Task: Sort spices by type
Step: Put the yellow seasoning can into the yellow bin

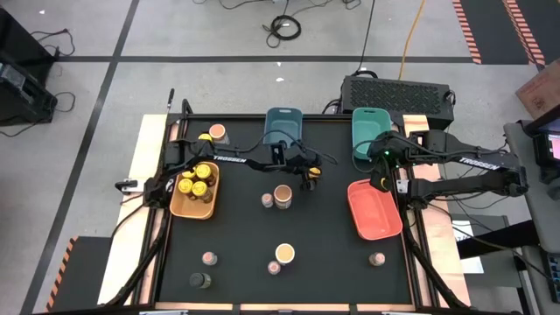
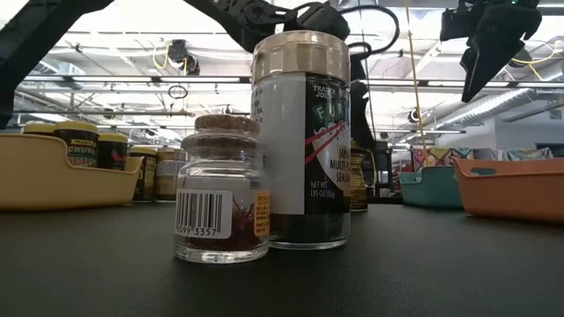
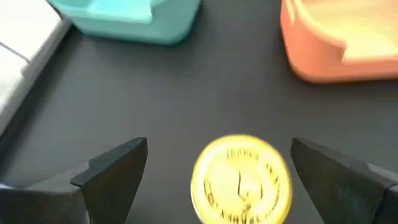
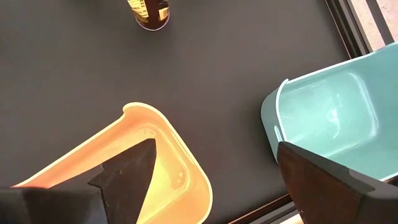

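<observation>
High view shows the left end effector [image 1: 310, 178] reaching out over the middle of the black table [image 1: 332, 254], above a yellow-lidded jar [image 1: 309, 172] that sits just in front of the blue bin [image 1: 283, 123]. At the table's left, the orange bin [image 1: 178, 203] holds several more yellow-lidded jars [image 1: 196, 179], and a peach-topped jar [image 1: 217, 133] stands just behind it. A wide tan-topped jar [image 1: 283, 195] stands near the centre with a tiny pinkish-topped jar [image 1: 267, 200] touching or just beside it; another tan-topped jar [image 1: 284, 254] stands toward the front, with small jars scattered along the front and a dark olive jar [image 1: 200, 280] at the front left. The right end effector [image 1: 381, 179] hangs between the teal bin [image 1: 369, 128] and the red bin [image 1: 374, 210]. Low view puts a tall dark jar with a tan lid [image 2: 300, 141] and a small cork-topped glass jar [image 2: 221, 187] close up, side by side, with the orange bin of jars [image 2: 53, 172] far left. Left wrist view looks down on the yellow lid [image 3: 241, 179], centred between the two spread fingers [image 3: 115, 174], which are released and not touching it. Right wrist view shows that arm's fingers [image 4: 127, 171] parted and holding nothing, over the red bin's corner [image 4: 165, 140] and the teal bin [image 4: 329, 121].
</observation>
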You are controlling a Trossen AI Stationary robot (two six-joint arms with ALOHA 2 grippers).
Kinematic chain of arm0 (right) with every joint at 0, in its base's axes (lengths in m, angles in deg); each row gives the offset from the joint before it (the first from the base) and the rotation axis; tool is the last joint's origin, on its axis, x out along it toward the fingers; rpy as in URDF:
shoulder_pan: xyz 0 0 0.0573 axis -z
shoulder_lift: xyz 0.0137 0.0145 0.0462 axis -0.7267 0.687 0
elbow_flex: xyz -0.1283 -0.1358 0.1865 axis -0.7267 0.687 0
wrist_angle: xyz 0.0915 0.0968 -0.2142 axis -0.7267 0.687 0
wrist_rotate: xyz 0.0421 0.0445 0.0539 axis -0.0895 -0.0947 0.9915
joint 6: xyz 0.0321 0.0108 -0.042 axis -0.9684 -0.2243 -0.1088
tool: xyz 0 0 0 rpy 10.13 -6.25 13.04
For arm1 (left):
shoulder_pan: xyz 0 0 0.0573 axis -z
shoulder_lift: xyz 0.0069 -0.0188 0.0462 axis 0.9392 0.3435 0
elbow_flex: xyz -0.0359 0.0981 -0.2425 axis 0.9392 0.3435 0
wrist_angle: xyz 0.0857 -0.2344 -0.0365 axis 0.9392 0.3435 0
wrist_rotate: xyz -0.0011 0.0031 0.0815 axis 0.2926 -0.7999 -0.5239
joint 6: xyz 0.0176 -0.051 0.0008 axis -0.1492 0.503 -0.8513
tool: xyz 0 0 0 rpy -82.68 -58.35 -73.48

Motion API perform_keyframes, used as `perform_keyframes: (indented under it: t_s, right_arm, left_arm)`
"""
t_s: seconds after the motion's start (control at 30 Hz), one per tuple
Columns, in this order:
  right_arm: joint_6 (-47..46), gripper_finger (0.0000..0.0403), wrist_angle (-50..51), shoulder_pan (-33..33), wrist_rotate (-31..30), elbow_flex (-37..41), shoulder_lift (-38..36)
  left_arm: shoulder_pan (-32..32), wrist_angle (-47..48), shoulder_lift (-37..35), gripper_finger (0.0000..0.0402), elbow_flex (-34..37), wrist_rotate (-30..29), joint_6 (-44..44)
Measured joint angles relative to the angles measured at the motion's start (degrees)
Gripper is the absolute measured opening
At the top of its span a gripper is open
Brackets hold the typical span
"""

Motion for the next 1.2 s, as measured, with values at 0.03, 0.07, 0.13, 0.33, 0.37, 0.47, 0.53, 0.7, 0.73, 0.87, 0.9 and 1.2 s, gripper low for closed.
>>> perform_keyframes:
  t_s: [0.03,0.07,0.13,0.33,0.37,0.47,0.53,0.7,0.73,0.87,0.9,1.2]
  right_arm:
    - [0.00,0.0329,0.00,0.00,-0.02,-0.01,-0.01]
    - [0.00,0.0329,-0.01,0.00,-0.01,0.00,-0.02]
    - [0.00,0.0329,-0.09,0.00,0.00,0.00,0.00]
    - [-0.10,0.0329,-0.31,0.00,0.00,0.00,0.00]
    - [-0.11,0.0329,-0.29,0.00,0.00,0.00,0.00]
    - [-0.17,0.0329,-0.31,0.02,0.02,0.00,0.00]
    - [-0.20,0.0329,-0.30,0.00,0.00,0.00,0.00]
    - [-0.83,0.0329,-0.28,0.00,0.02,0.00,0.00]
    - [-0.96,0.0329,-0.28,0.00,0.02,0.00,0.00]
    - [-1.03,0.0329,-0.28,0.00,0.02,0.00,0.00]
    - [-1.03,0.0329,-0.27,0.00,0.02,0.00,0.00]
    - [-1.07,0.0329,-0.23,0.01,0.02,0.00,0.00]
  left_arm:
    - [0.00,-0.19,0.10,0.0398,0.36,0.00,0.00]
    - [0.00,-0.72,0.54,0.0398,0.46,0.01,-0.02]
    - [-0.04,-0.63,0.87,0.0398,0.46,0.02,0.00]
    - [-0.10,-0.26,1.80,0.0398,0.53,0.13,-0.02]
    - [-0.09,-0.22,1.86,0.0398,0.53,0.13,-0.02]
    - [-0.09,-0.45,1.81,0.0396,0.53,0.11,0.02]
    - [-0.07,-0.41,1.81,0.0387,0.53,-0.02,0.02]
    - [-0.09,0.39,1.81,0.0330,0.53,-0.09,0.00]
    - [-0.09,0.86,1.81,0.0313,0.53,-0.11,0.00]
    - [-0.09,1.07,1.81,0.0246,0.53,-0.20,0.02]
    - [-0.09,1.04,1.81,0.0244,0.53,-0.21,0.00]
    - [-0.09,8.31,-4.58,0.0244,-1.42,2.28,-0.80]
